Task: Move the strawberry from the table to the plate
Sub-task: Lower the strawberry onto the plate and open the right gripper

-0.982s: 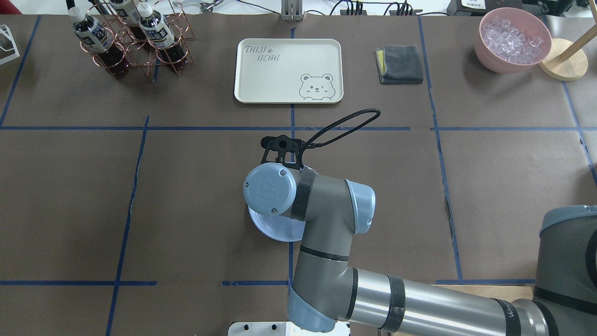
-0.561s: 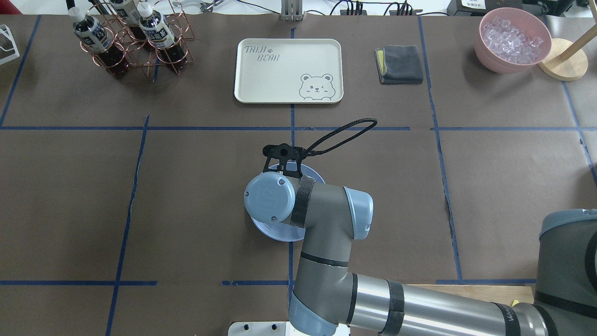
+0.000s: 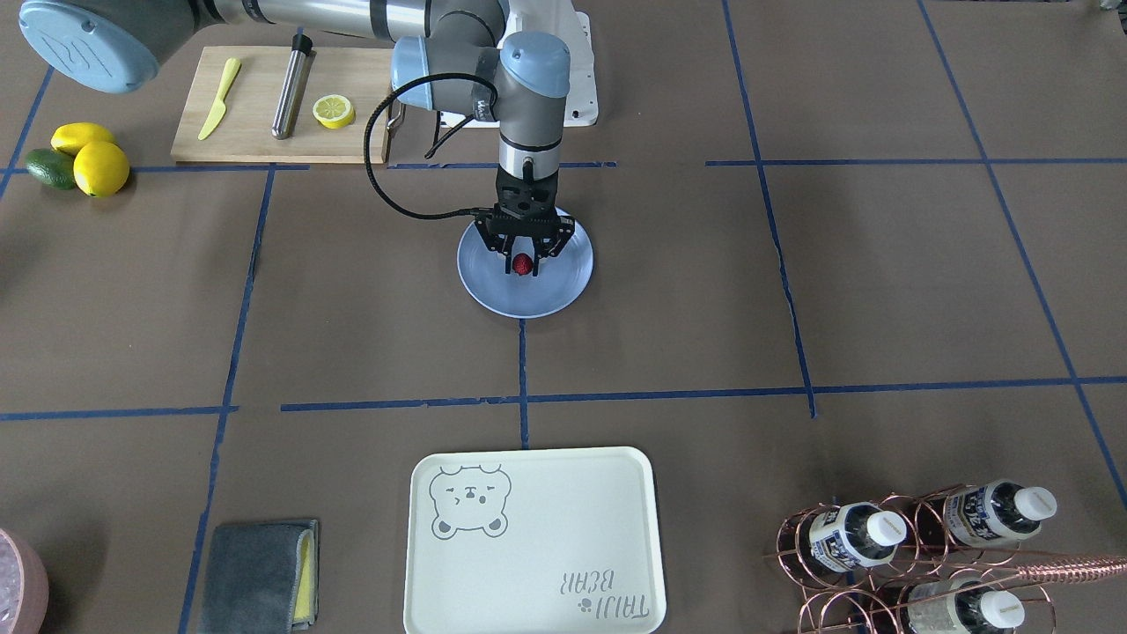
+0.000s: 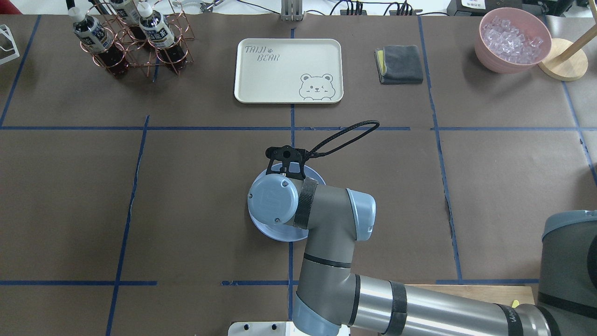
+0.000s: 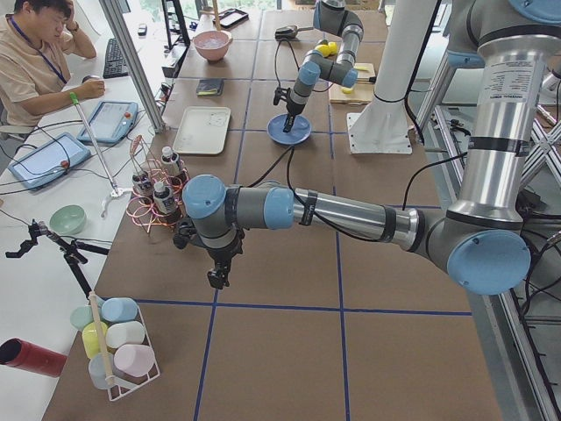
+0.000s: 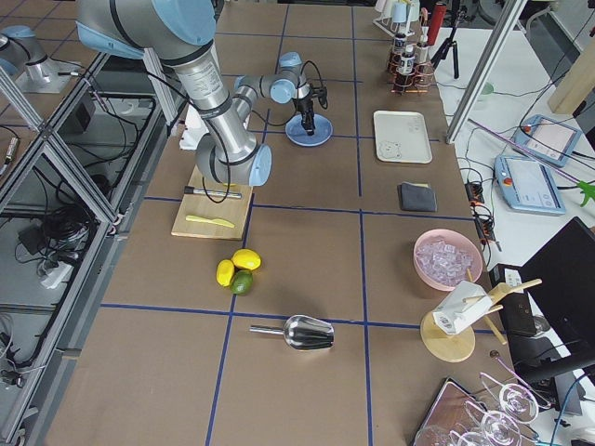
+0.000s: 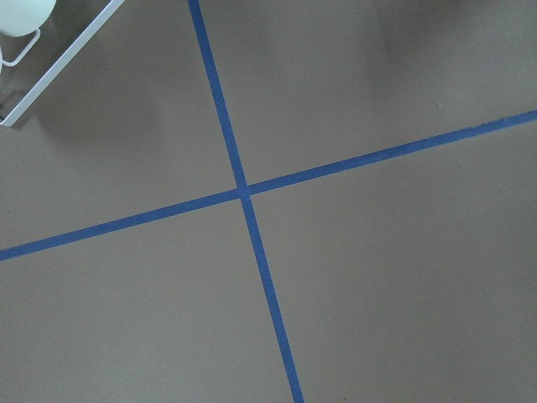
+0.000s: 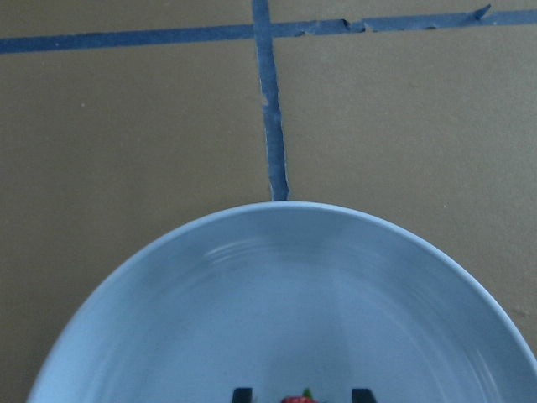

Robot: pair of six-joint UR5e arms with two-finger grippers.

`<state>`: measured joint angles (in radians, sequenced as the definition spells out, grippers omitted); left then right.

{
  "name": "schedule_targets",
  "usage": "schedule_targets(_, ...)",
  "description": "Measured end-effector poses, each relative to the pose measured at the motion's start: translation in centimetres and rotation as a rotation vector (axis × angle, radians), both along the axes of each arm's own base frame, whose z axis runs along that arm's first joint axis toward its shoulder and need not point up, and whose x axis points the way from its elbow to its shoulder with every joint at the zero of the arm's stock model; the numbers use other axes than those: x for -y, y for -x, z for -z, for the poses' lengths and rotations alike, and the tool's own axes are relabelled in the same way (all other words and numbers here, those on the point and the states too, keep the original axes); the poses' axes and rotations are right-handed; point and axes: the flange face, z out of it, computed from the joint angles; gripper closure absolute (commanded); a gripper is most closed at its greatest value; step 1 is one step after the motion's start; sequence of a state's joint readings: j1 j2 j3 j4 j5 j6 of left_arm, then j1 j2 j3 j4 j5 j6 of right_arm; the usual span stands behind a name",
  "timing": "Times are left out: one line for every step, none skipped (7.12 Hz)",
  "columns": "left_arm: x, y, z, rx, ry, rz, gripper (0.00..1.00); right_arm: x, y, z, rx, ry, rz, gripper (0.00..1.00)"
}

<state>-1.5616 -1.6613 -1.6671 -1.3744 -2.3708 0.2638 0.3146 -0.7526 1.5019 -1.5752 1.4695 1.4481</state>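
The light-blue plate lies on the brown table near its middle. The small red strawberry rests near the middle of the plate. My right gripper points down over it, with a fingertip on each side. In the right wrist view both fingertips stand clear of the strawberry, so the gripper is open. From overhead the wrist hides the berry and most of the plate. My left gripper hangs over bare table far to the left; I cannot tell its state.
A cream bear tray lies beyond the plate. A copper bottle rack and a grey cloth flank it. A cutting board with a lemon half and whole lemons sit near the robot. A pink bowl stands far right.
The right wrist has drawn back toward the robot, so the plate's far rim now shows beyond it. Everything else stays put.
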Motion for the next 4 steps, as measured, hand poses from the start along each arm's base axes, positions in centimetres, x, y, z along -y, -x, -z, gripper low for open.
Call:
schedule_targets(0.0, 0.0, 0.0, 0.000, 0.000, 0.000, 0.00, 0.1, -0.9, 1.0, 0.021, -0.014, 0.001, 0.00)
schedule_targets(0.1, 0.0, 0.1, 0.002, -0.001, -0.001, 0.00, 0.8, -3.1, 2.2, 0.045, -0.024, 0.016, 0.00)
schedule_targets(0.2, 0.0, 0.1, 0.006, 0.000, -0.001, 0.00, 2.9, -6.8, 2.6, 0.061, -0.032, 0.043, 0.00)
schedule_targets(0.2, 0.0, 0.0, 0.010, 0.004, 0.000, 0.00, 6.4, -12.1, 1.5, 0.057, -0.046, 0.080, 0.00)
